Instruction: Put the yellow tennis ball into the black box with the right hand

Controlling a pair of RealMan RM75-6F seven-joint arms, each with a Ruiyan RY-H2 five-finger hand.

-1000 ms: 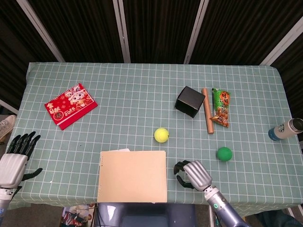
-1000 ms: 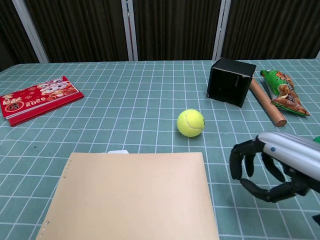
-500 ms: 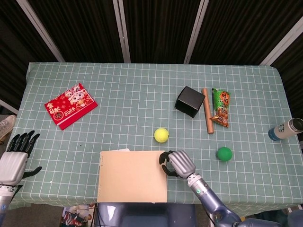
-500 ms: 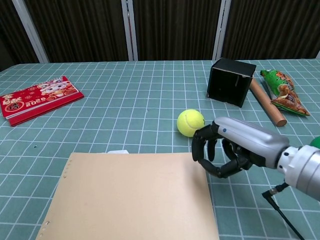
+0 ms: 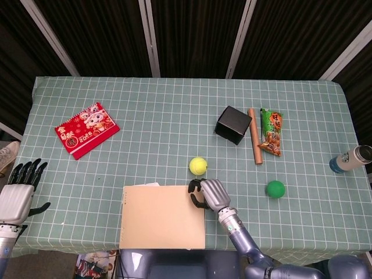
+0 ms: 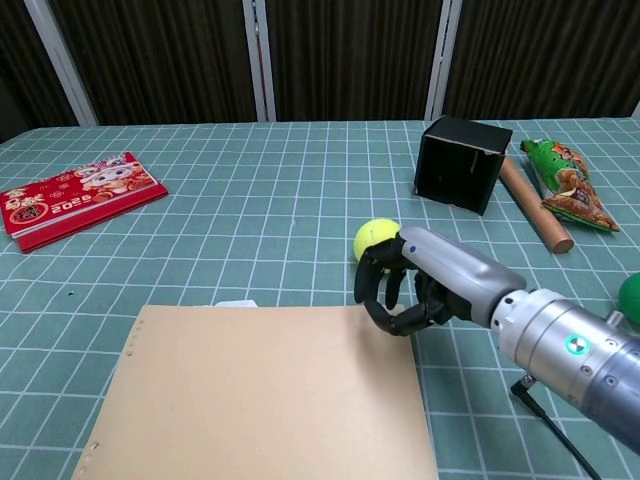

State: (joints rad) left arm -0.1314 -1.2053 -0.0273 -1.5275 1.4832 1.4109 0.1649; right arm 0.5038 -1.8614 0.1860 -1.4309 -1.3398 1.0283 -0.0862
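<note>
In the head view, the ball (image 5: 198, 165) is lying on the table (image 5: 174, 116) just below centre, and the box (image 5: 233, 124) is sitting up and to the right of it, well apart. The right hand (image 5: 206, 193) is hovering just below the ball at the corner of the tan board (image 5: 163, 216), fingers curled but holding nothing. The left hand (image 5: 18, 192) is resting at the lower left edge, fingers spread. In the chest view, the right hand (image 6: 405, 290) is sitting in front of the ball (image 6: 374, 235), partly covering it; I cannot tell whether they touch. The box (image 6: 460, 163) is standing at upper right.
</note>
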